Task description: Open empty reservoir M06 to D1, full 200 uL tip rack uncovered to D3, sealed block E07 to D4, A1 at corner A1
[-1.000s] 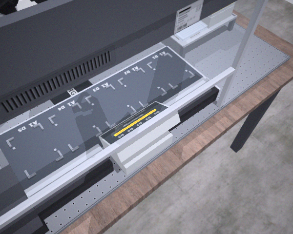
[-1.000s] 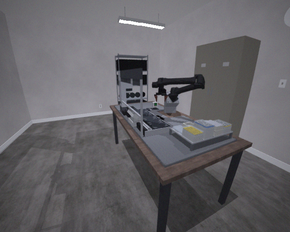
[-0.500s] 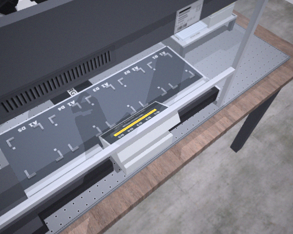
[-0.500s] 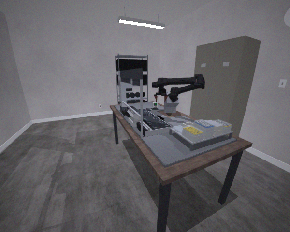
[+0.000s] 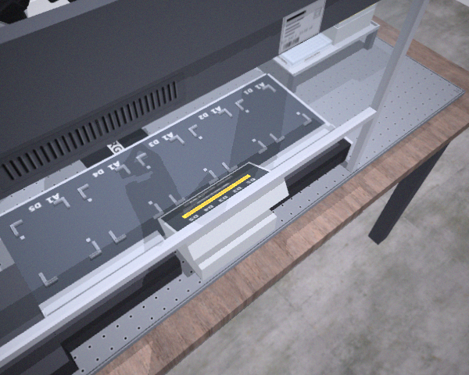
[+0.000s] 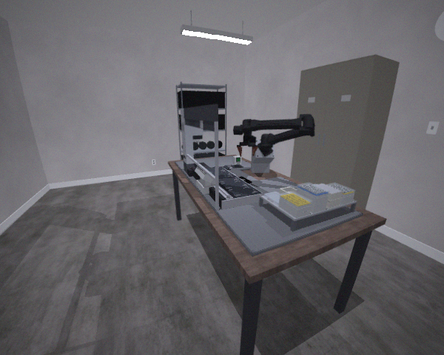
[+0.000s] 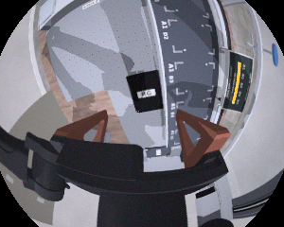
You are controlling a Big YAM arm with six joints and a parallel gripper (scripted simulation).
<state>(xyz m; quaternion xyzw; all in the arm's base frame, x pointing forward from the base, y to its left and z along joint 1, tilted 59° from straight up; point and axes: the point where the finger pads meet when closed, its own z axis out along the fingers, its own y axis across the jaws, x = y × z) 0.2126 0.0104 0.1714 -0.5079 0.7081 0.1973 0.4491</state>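
Note:
The deck (image 5: 162, 161) is a dark plate with five bracketed positions marked D1 to D5, and all of them hold nothing. It also shows in the wrist view (image 7: 186, 51). My gripper (image 7: 141, 113) (image 6: 247, 146) is open and empty, high above the table near the far end of the deck. The shelf (image 6: 314, 200) stands at the near end of the table in the exterior view. It carries a yellow tip rack (image 6: 295, 199), a blue-plated rack (image 6: 313, 188) and a pale rack or block (image 6: 340, 191). The labels on them are too small to read.
A white display unit (image 5: 223, 201) with a yellow bar sits at the deck's front rail. A dark machine housing (image 5: 85, 80) overhangs the deck's back. A white post (image 5: 388, 80) rises near D1. A black square pad (image 7: 145, 91) lies below my gripper. A green key (image 6: 237, 159) stands near the arm.

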